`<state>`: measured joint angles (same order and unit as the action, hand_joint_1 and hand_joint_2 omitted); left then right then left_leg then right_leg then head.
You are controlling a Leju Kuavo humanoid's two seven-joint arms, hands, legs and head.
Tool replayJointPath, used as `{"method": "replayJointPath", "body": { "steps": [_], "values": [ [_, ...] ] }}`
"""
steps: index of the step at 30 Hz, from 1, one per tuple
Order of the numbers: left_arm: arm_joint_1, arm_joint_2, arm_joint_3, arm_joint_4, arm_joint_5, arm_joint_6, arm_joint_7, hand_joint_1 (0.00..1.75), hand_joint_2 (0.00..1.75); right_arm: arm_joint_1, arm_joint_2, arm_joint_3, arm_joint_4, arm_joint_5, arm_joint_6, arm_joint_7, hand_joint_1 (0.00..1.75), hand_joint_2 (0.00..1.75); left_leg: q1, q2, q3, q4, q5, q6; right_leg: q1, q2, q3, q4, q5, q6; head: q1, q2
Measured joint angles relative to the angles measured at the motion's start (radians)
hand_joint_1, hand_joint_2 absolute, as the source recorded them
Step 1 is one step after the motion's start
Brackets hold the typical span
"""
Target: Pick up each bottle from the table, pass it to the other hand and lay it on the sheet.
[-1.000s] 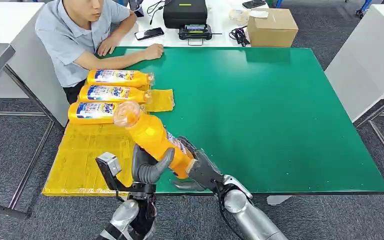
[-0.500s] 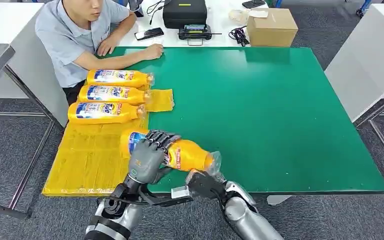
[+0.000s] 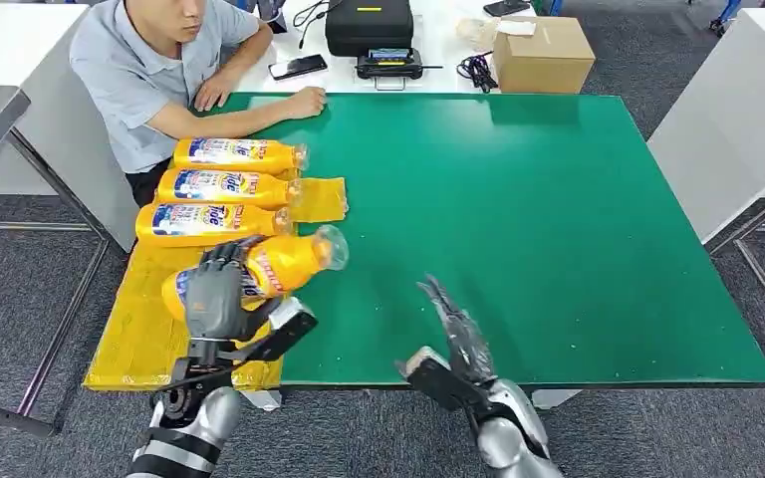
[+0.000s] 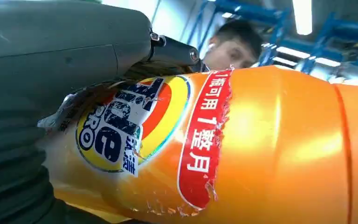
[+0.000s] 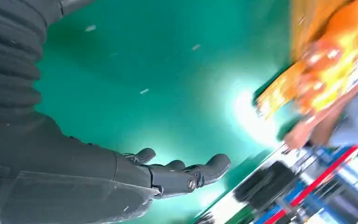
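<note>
Nearest the robot, the right hand [image 3: 455, 334] hangs over the near edge of the green table [image 3: 558, 229], fingers spread and extended, holding nothing; the right wrist view confirms the fingers [image 5: 186, 172] lie loosely apart above bare green surface. To its left, the left hand [image 3: 221, 289] grips an orange bottle [image 3: 269, 267] around its labelled middle, fingers wrapped over the top of it. The bottle is held roughly level, tilted slightly, its clear cap end pointing toward the table's centre and its base over the yellow sheet [image 3: 149, 319]. It does not touch the sheet. In the left wrist view the bottle's torn label [image 4: 135, 126] sits directly against the hand. Beyond the held bottle, three more orange bottles [image 3: 229, 187] lie on their sides on the sheet, parallel, side by side, caps toward the table's centre. Farther still, a seated person in a grey shirt [image 3: 149, 70] rests a forearm on the table's far left corner. Behind the table stand a black case [image 3: 369, 25], a phone [image 3: 297, 67] and a cardboard box [image 3: 543, 55].
</note>
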<state>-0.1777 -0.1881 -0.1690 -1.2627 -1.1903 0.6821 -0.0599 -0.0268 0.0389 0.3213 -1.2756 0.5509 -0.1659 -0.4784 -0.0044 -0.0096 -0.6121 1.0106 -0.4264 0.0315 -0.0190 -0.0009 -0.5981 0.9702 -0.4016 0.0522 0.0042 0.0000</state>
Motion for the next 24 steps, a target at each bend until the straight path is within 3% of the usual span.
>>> {"method": "replayJointPath", "body": {
  "steps": [16,24],
  "values": [
    [0.002,0.042,0.013,-0.029,0.022,-0.012,0.004,1.75,1.75,0.068,-0.003,-0.08,-0.09,0.004,-0.001,0.0,0.0,1.75,0.0,0.0,0.0,0.0,0.0,0.0,0.0,0.0,0.0,0.0,0.0,0.0,0.0,0.0],
    [-0.026,0.087,0.027,0.023,-0.177,-0.085,0.101,1.75,1.75,0.069,0.003,-0.097,-0.091,0.005,0.008,-0.012,0.0,1.75,0.0,0.001,0.001,0.0,0.0,0.0,0.0,0.0,0.0,0.0,0.0,0.0,0.0,0.0]
  ]
}}
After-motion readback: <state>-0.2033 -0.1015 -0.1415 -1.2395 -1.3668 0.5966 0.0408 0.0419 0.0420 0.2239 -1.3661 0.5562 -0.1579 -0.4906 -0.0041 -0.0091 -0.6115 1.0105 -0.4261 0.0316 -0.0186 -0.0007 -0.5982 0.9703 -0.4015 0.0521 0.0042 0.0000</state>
